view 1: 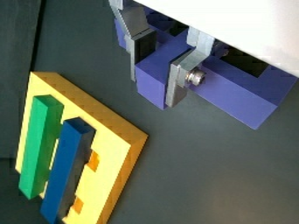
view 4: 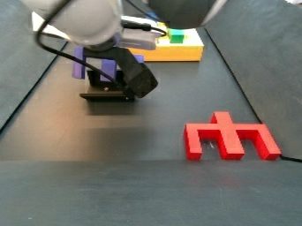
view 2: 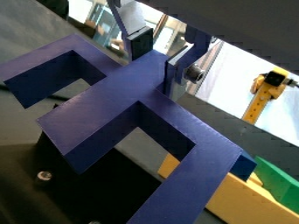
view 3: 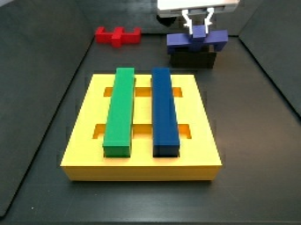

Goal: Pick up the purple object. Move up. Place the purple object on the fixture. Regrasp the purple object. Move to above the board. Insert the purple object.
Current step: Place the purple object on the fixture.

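I have the gripper (view 3: pixel 199 24) at the far end of the table, down over the black fixture (view 3: pixel 194 58). Its silver fingers (view 1: pixel 181 77) are closed narrow on the purple object (view 3: pixel 195 40), one plate on each side of a prong; in a wrist view the nearer plate lies flat against the block's face (view 1: pixel 216 87). In a side view the block is over the fixture, its edges overhanging the black walls slightly on both sides. Whether it rests fully on the fixture or hangs just above it I cannot tell.

From another wrist view the three prongs of the block (view 2: pixel 128 101) spread wide across the picture, with the dark fixture below them.

The yellow board (view 3: pixel 143 155) lies nearer the camera in that side view, well apart from the fixture, with bare dark floor between them. Its green bar (view 3: pixel 119 108) and blue bar (view 3: pixel 165 107) run side by side along its length, and open slots show at their flanks. A wrist view shows the board's corner edge (view 1: pixel 132 140) clear of the gripper.

A red block (view 3: pixel 116 35) sits on the floor beside the fixture, apart from it; in a side view (view 4: pixel 230 136) it lies in the corner, close to the walls.
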